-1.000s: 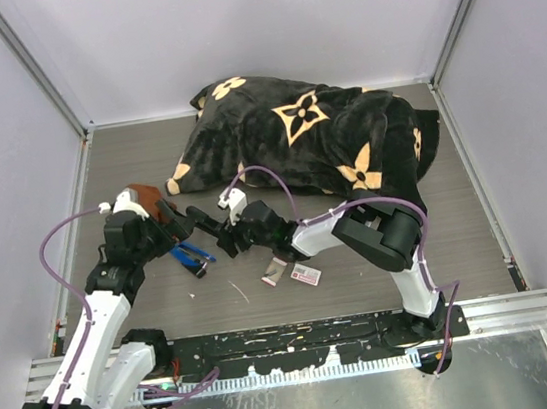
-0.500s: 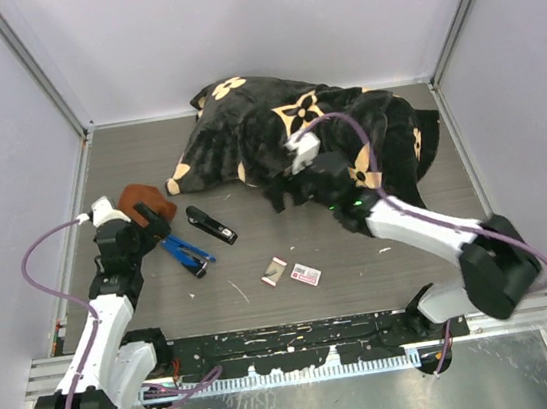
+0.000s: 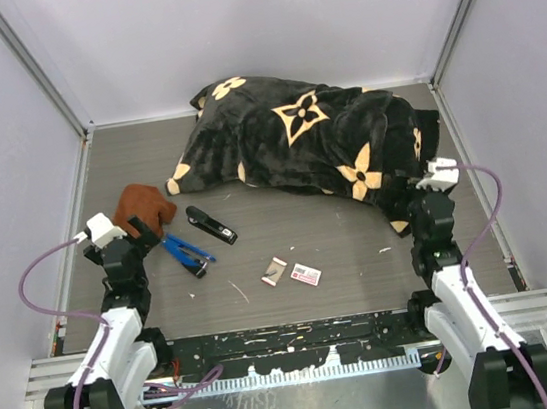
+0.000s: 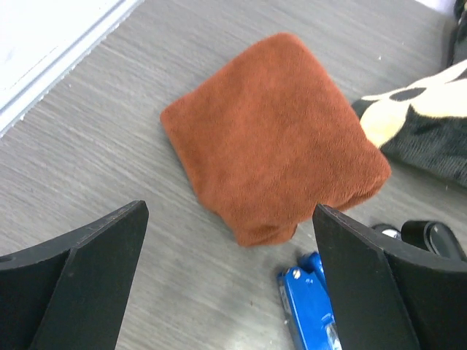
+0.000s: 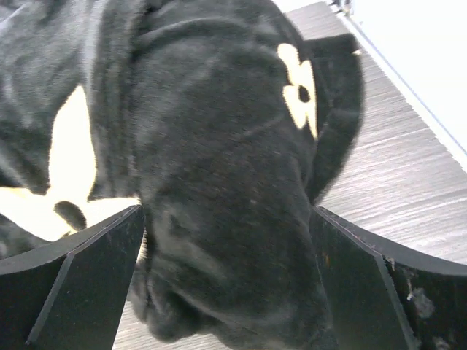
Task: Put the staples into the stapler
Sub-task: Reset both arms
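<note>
Top view: the grey wood-grain desk (image 3: pixel 361 253) inside white walls, with both arms drawn back to its near corners. The staples (image 3: pixel 306 275), a small white box with a red-pink label, lie flat near the middle of the desk's front half. A small greyish inner piece (image 3: pixel 274 271) lies just beside the box on its left. Neither arm touches them. The black stapler (image 3: pixel 212 225) lies on a slant further back and to the left, apart from the box. A blue tool (image 3: pixel 187 254) lies just left of the stapler. A folded rust-brown cloth (image 3: pixel 143 207) sits behind the tool, near the left wall. A black blanket with beige flower motifs (image 3: pixel 305 140) is heaped across the rear and right of the desk.

Left wrist view: the left fingers (image 4: pixel 87 277) stand wide apart with nothing between them. They hang above the desk and point at the brown cloth, with the blue tool's end low in the frame.

Right wrist view: the right fingers (image 5: pixel 80 284) are likewise spread wide and grip nothing. They face a fold of the blanket that fills most of the frame. Whether the pads touch the fabric cannot be told.
</note>
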